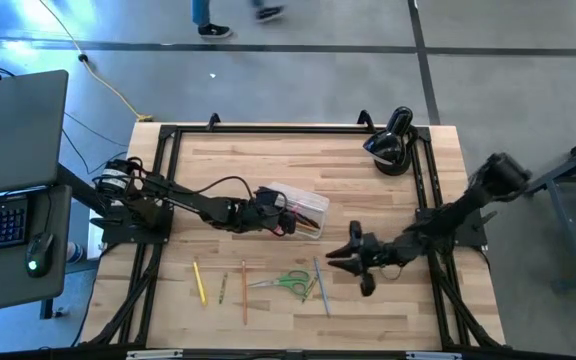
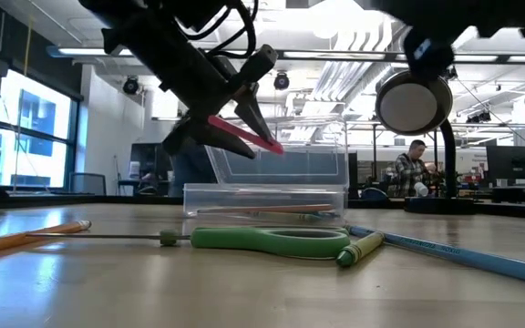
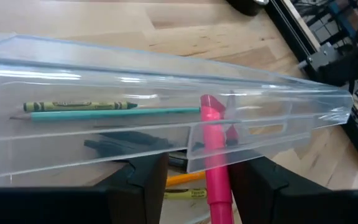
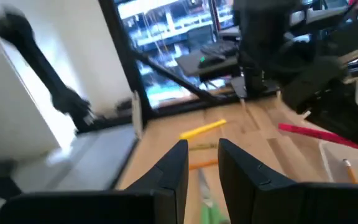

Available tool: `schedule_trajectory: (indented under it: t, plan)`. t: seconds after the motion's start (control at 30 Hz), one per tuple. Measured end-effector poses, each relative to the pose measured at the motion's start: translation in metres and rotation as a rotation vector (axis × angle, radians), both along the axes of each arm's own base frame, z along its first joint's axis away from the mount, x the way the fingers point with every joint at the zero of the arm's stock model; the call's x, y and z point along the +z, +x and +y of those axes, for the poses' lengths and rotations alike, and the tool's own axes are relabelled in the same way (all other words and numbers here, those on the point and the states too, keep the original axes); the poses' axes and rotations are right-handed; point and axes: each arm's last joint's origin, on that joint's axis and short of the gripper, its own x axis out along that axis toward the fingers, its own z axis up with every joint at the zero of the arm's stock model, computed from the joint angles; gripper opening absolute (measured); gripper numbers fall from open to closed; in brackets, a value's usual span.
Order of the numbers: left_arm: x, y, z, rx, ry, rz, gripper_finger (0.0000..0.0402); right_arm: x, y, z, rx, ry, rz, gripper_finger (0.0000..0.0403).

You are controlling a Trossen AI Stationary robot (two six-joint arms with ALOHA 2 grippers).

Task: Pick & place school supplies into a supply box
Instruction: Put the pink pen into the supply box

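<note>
My left gripper [image 1: 273, 217] hangs at the left end of the clear supply box [image 1: 306, 211], open around a pink pen [image 3: 215, 158]. The box [image 3: 166, 93] rests on the table and holds a green pencil [image 3: 114, 112], a crayon and some dark pieces. My right gripper [image 1: 332, 258] hovers above the table, right of the green-handled scissors [image 1: 286, 282], its fingers a narrow gap apart with nothing between them. On the wood near the scissors lie a yellow pencil [image 1: 200, 282], an orange pencil [image 1: 244, 290] and a grey pencil [image 1: 321, 285]. My left gripper has the pink pen between its two fingers [image 3: 260, 183], and the pen runs along them and sticks out forward. Its front end [image 3: 210, 102] shows through the box's clear wall. The pen [image 2: 244, 135] is lifted clear of the table and slants down toward the box [image 2: 267, 196].
A black rounded device [image 1: 393, 143] stands at the table's far right corner. A black frame rail [image 1: 268, 128] runs round the table top. A laptop and keyboard [image 1: 3, 215] sit beyond the left edge. There is bare wood at the table's far middle and near its near edge.
</note>
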Motion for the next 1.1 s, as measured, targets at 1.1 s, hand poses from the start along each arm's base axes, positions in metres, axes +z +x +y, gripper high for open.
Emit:
schedule_trajectory:
  t: [1.1]
  plan:
    - [0.0,0.001,-0.002,0.015,-0.109,-0.04,0.019,-0.017,0.156,0.018,-0.214,-1.045,0.459,0.0067]
